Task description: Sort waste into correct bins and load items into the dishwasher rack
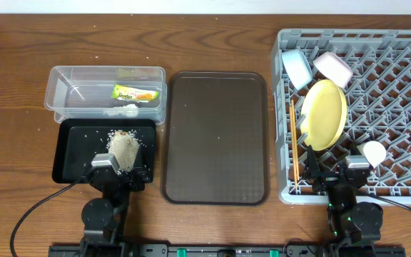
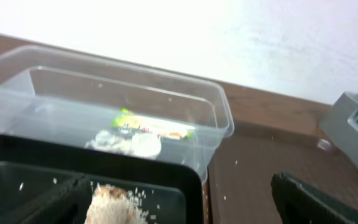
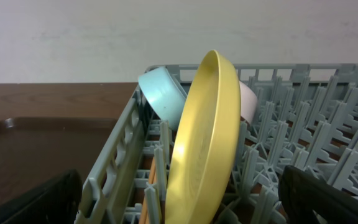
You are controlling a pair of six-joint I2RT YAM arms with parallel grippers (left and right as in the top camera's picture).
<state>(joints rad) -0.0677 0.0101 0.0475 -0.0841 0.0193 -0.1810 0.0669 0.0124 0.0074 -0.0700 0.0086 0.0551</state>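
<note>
The green-and-orange wrapper [image 1: 135,93] lies in the clear tub [image 1: 56,96]; it also shows in the left wrist view [image 2: 148,127]. The rice heap [image 1: 123,148] sits in the black tray [image 1: 73,153]. My left gripper [image 1: 120,170] is open and empty over the tray's near edge, with the heap [image 2: 114,205] by its left finger. The grey rack [image 1: 398,107] holds the yellow plate [image 1: 325,114] on edge, the light blue bowl [image 1: 297,68], the white bowl [image 1: 332,69], the pale cup [image 1: 373,152] and the chopsticks [image 1: 292,139]. My right gripper [image 1: 334,171] is open and empty at the rack's near edge, facing the plate [image 3: 207,137].
The brown serving tray [image 1: 216,135] lies between the bins and the rack. A few rice grains are scattered on the black tray and the brown tray [image 2: 260,180]. The rack's left wall [image 3: 114,168] stands to the left of my right gripper's fingers.
</note>
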